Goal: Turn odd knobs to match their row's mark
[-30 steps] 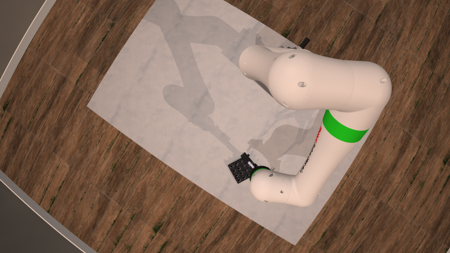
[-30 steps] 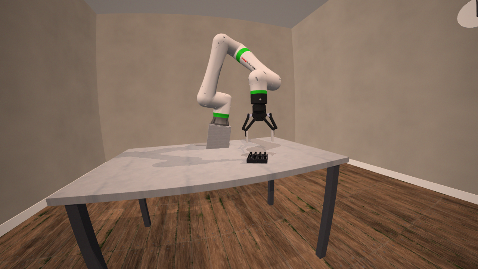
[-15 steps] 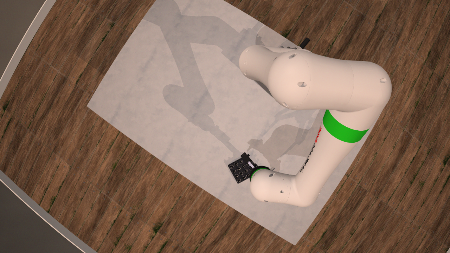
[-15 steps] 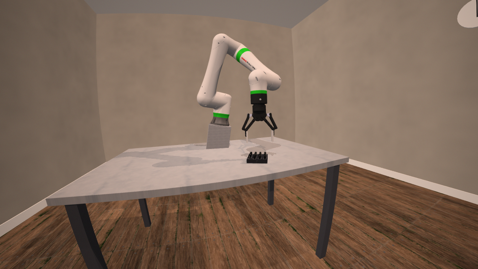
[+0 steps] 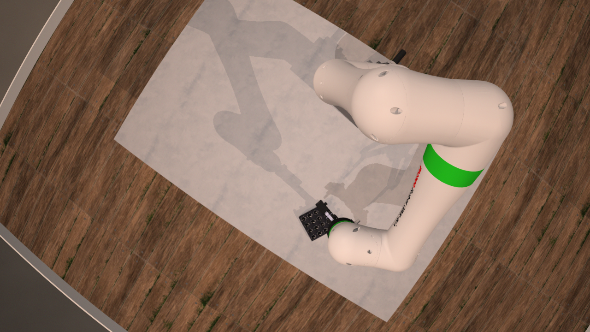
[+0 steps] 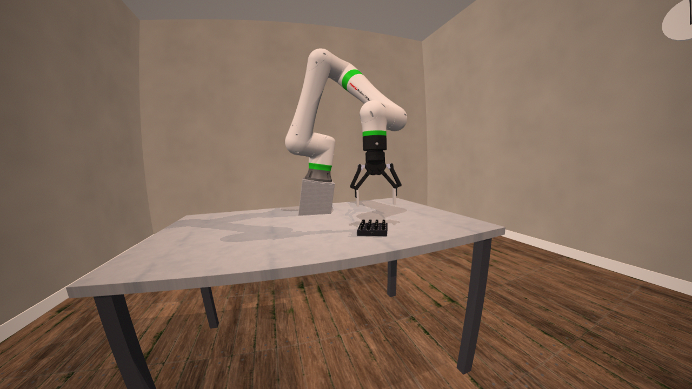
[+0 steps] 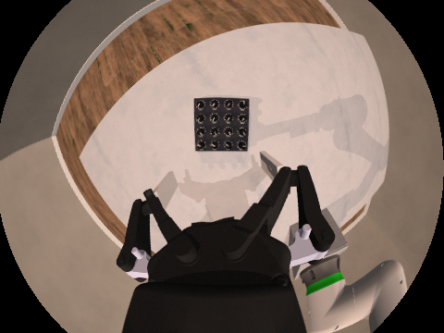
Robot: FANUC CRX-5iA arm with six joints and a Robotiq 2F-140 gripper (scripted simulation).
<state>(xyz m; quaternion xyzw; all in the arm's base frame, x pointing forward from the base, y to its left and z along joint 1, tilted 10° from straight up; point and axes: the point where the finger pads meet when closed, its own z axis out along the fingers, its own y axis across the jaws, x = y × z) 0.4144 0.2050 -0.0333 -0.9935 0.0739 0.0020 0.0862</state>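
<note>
The knob box [image 6: 372, 227] is a small black box with several rows of black knobs. It stands on the marble table near the front right edge. It also shows in the overhead view [image 5: 316, 223] and in the wrist view [image 7: 222, 125]. The knob lines and marks are too small to read. My gripper [image 6: 375, 197] hangs well above the table, a little behind the box, with its fingers spread wide and empty. In the wrist view the gripper [image 7: 210, 179] shows its fingers apart below the box. In the overhead view the wrist [image 5: 354, 243] covers the box's right edge.
The arm's grey base block [image 6: 317, 196] stands at the back of the table. The table edge [image 6: 435, 244] runs close in front of the box. The wooden floor lies beyond it.
</note>
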